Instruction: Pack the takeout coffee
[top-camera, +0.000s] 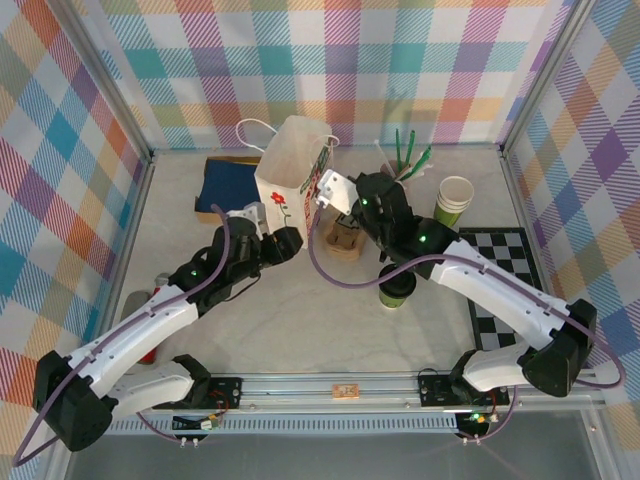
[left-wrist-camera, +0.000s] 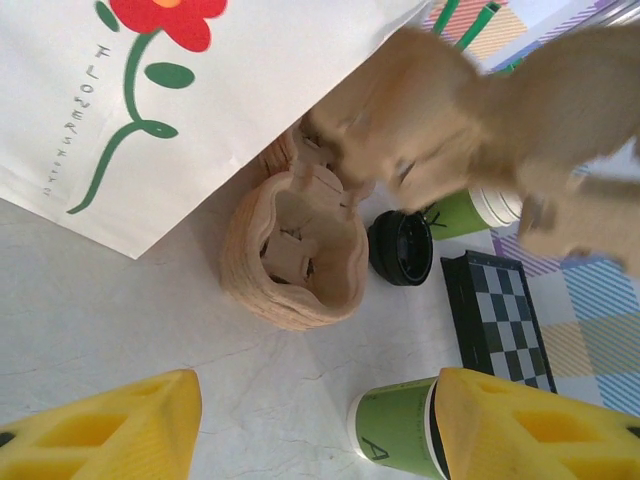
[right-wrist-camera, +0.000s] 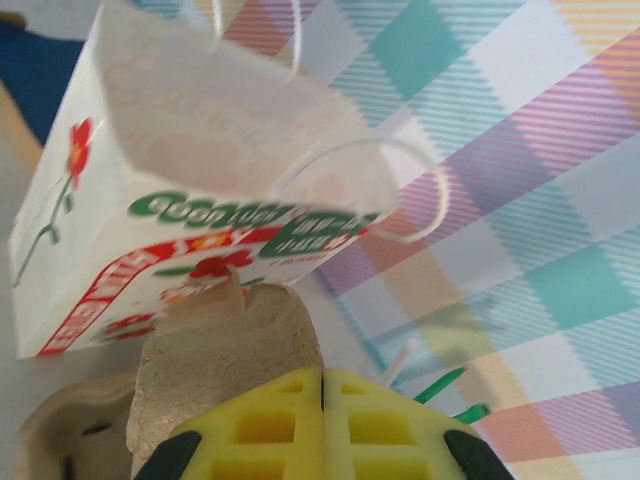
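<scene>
Top external view has pale table (top-camera: 300, 335) and plaid walls (top-camera: 400, 60); left hand (left-wrist-camera: 318, 400) spread empty, right hand (right-wrist-camera: 320, 378) pinching pulp carrier (right-wrist-camera: 225, 350).

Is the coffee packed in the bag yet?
Not yet. Nothing looks packed: the takeout coffee stands on the table, outside the paper bag. The right claw is pinching the cardboard cup carrier; the left claw is open. The coffee still has to go in.

A cardboard cup carrier (top-camera: 341, 245) sits beside a flowered bag (top-camera: 290, 168).
</scene>
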